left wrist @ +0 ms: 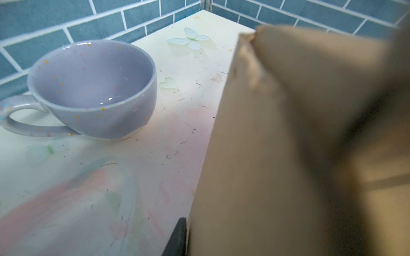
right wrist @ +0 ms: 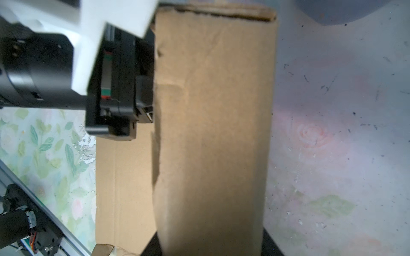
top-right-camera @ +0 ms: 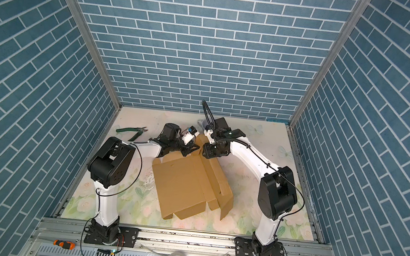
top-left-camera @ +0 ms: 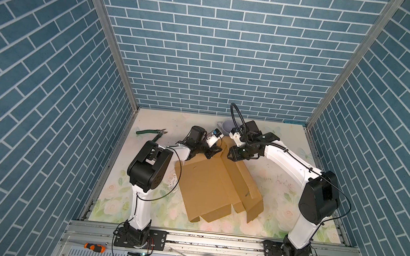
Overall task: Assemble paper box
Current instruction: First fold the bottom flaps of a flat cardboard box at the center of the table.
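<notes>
Risk: if left gripper (top-left-camera: 212, 153) slips, the raised far flap of the plain brown corrugated cardboard paper box (top-left-camera: 208, 186), lying centre-scene, springs flat or shoves the lilac ceramic cup (left wrist: 93, 88); the flap sits at both left and right gripper (top-left-camera: 229, 158), can't tell if either clamps.

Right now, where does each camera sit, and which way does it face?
Both top views: high above the robot's bases, looking down at the table; left arm, right arm whole.
Left wrist: low, faces the cup and back corner; one fingertip.
Right wrist: looks down the paper box flap; own fingertips, left gripper.
Wrist views share that flap.
</notes>
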Robot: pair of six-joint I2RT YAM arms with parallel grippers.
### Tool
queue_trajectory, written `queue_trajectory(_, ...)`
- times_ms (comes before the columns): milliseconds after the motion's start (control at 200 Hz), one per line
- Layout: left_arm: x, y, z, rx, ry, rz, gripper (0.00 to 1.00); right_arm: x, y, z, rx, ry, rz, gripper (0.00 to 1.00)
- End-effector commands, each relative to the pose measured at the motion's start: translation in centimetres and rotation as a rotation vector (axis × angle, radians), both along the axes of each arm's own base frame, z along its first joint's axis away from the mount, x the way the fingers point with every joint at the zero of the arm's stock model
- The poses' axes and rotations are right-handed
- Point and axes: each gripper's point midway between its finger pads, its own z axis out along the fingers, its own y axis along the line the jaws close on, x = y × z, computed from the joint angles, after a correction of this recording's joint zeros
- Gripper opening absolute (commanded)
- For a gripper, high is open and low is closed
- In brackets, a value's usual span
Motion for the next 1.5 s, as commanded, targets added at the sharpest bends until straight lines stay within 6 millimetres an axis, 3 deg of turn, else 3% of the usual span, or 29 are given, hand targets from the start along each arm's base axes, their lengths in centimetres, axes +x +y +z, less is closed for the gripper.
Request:
queue_trajectory(0,1.0,0.3,1.5,-0.003,-0.081,0.068,0.15,-0.9,0.8,1.7,0.062,0.004,0.054,0.54)
queue_trajectory(170,1.3,0.7,1.6,0.012,-0.116,0.123,0.0,-1.1,0.7,2.2,0.099,0.015,0.038,0.62)
queue_trajectory(555,1.8,1.6,2.0,0.021,-0.182,0.259,0.0,-1.7,0.5,5.2,0.349,0.126,-0.009,0.76)
queue_trajectory(740,1.1,2.0,2.6,-0.024,-0.214,0.277,0.0,-0.5,-0.2,6.2,0.456,0.15,-0.092,0.8)
queue_trajectory(905,0.1,2.0,3.0,-0.056,-0.243,0.27,0.0,1.7,-0.7,5.8,0.452,0.172,-0.203,0.75)
queue_trajectory(1020,-0.3,2.0,3.2,-0.068,-0.258,0.268,0.0,3.0,-1.4,4.2,0.377,0.16,-0.266,0.7)
queue_trajectory(1235,-0.2,2.1,3.3,-0.071,-0.259,0.284,0.0,2.3,-1.3,1.2,0.256,0.168,-0.255,0.62)
queue_trajectory(1495,0.3,2.4,3.3,-0.083,-0.248,0.31,0.23,2.0,-1.8,0.3,0.195,0.142,-0.245,0.57)
